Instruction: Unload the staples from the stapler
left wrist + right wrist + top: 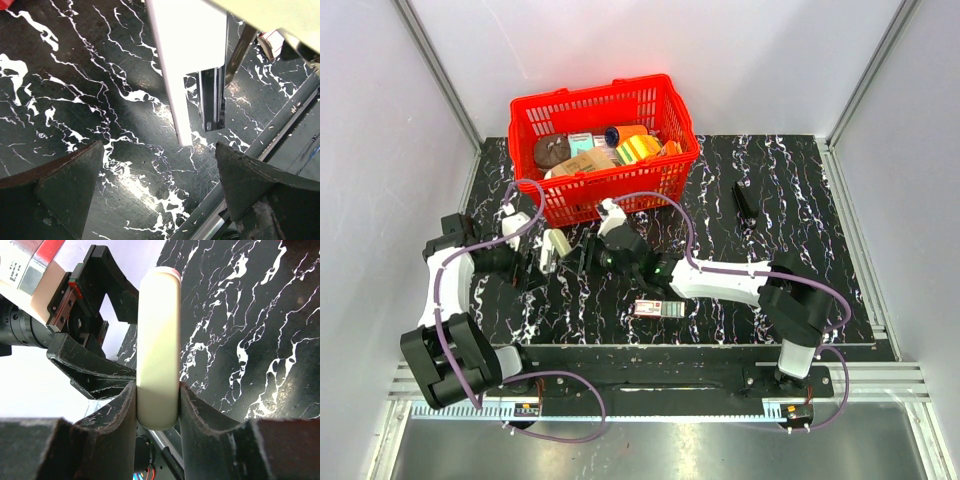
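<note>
The cream stapler (554,249) stands tilted off the marble table just in front of the basket. My right gripper (578,256) is shut on it; in the right wrist view both fingers (200,410) press on the stapler's cream body (158,340). The left wrist view shows the white top arm (186,60) swung away from the metal magazine (212,102). Whether staples lie in the magazine I cannot tell. My left gripper (160,190) is open, just left of the stapler, with the stapler in view between its fingers (67,185). In the top view the left gripper (525,262) sits beside the stapler.
A red basket (670,170) full of packets stands right behind the stapler. A small red-and-white box (658,308) lies on the table in front of the right arm. A black object (745,200) lies at the back right. The table's metal front rail (280,130) shows in the left wrist view.
</note>
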You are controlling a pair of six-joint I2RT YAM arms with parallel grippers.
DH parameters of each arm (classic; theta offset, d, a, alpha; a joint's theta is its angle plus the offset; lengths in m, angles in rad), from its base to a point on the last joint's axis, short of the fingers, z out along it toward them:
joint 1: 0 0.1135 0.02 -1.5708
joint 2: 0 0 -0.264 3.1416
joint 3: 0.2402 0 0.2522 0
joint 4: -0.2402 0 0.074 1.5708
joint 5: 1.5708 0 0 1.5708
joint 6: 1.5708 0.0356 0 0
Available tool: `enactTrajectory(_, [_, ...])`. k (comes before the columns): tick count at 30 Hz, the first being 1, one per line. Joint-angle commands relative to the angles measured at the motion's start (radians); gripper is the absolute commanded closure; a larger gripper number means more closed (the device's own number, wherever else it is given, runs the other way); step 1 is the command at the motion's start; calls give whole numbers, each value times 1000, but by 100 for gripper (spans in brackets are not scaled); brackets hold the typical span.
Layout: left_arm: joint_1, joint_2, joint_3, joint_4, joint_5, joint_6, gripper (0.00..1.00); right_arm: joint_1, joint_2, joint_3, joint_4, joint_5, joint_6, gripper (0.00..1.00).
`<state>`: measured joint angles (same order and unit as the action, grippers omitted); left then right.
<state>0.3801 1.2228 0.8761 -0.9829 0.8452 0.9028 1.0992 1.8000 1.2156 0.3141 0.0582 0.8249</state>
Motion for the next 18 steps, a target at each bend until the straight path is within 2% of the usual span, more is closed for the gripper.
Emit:
enactTrajectory(1, [5,20,47,-52,94,111,2,-4,-48,-5,115,-50,63,100])
enactTrajectory(3, [5,29,47,-66,89,137,7,-4,-50,-7,123,-55,69,100])
enactTrajectory(10, [5,58,70,-89,63,163,39,-4,-44,-2,138,-106,83,100])
enactTrajectory(18, [5,32,78,-89,84,173,53,-4,-25,-24,163,-164,121,100])
